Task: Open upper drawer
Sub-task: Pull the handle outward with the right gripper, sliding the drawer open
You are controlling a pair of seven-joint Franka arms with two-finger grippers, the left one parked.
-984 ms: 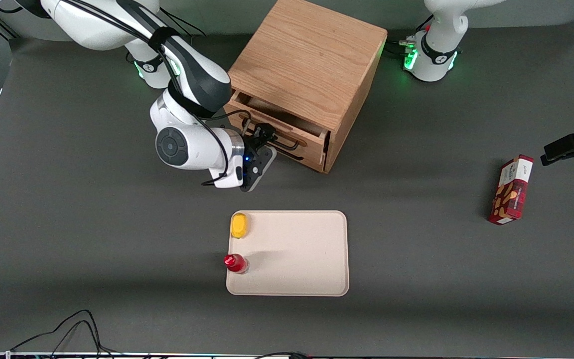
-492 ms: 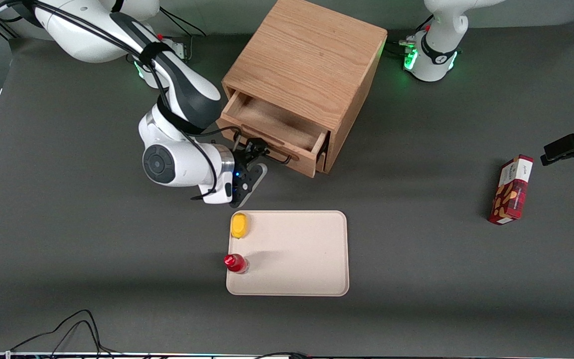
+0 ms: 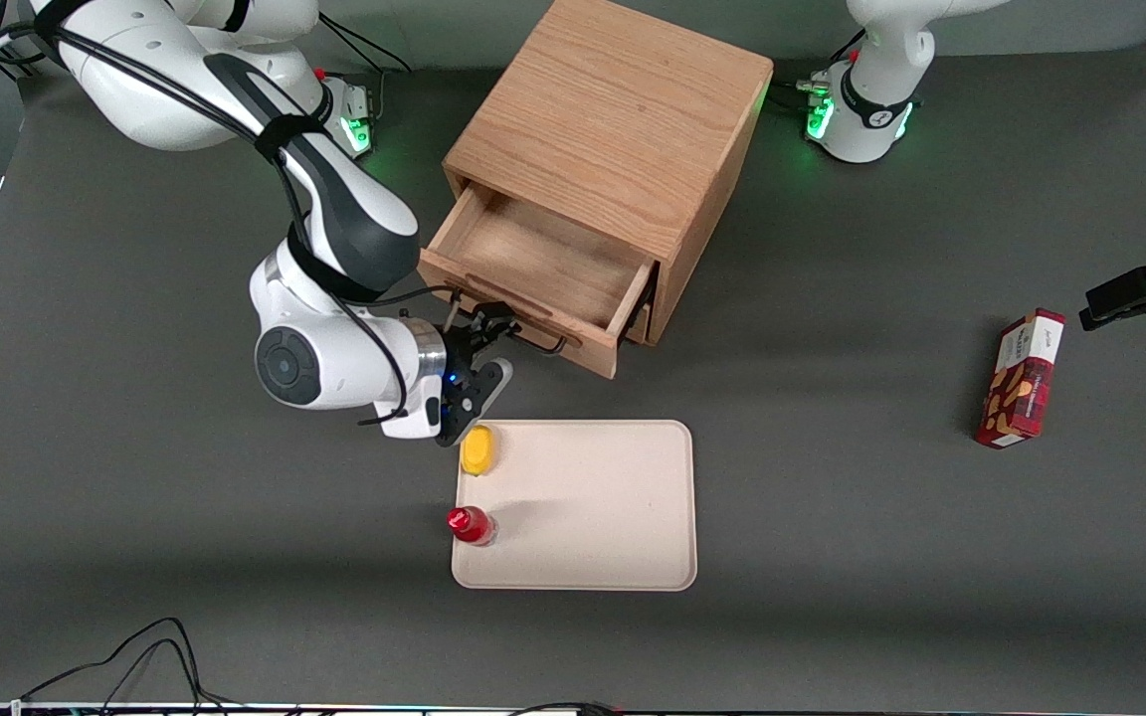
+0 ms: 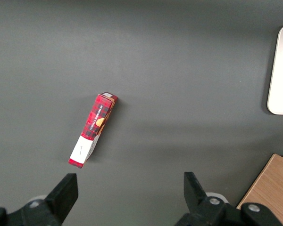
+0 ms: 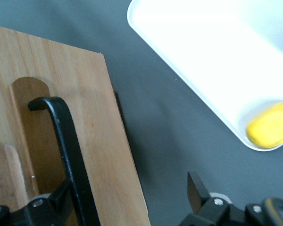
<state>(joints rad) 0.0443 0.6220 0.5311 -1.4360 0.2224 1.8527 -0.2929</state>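
The light oak cabinet [image 3: 613, 119] stands at the back of the table. Its upper drawer [image 3: 543, 264] is pulled well out toward the front camera and its wooden inside shows nothing in it. The thin black wire handle [image 3: 536, 341] runs along the drawer front. My right gripper [image 3: 481, 330] is at the handle's end nearer the working arm. In the right wrist view the drawer front [image 5: 99, 117] and the handle [image 5: 68, 141] fill the space at my gripper [image 5: 127, 193]. It is open, with the handle lying against one finger [image 5: 61, 201].
A beige tray [image 3: 613, 507] lies nearer the front camera than the drawer, close under my wrist. It holds a yellow piece [image 3: 477, 449] and a small red item [image 3: 469, 524]. A red box [image 3: 1021, 378] lies toward the parked arm's end.
The upper drawer has slid out from slightly open to well open. My right gripper and wrist have moved with the handle toward the front camera and the tray.
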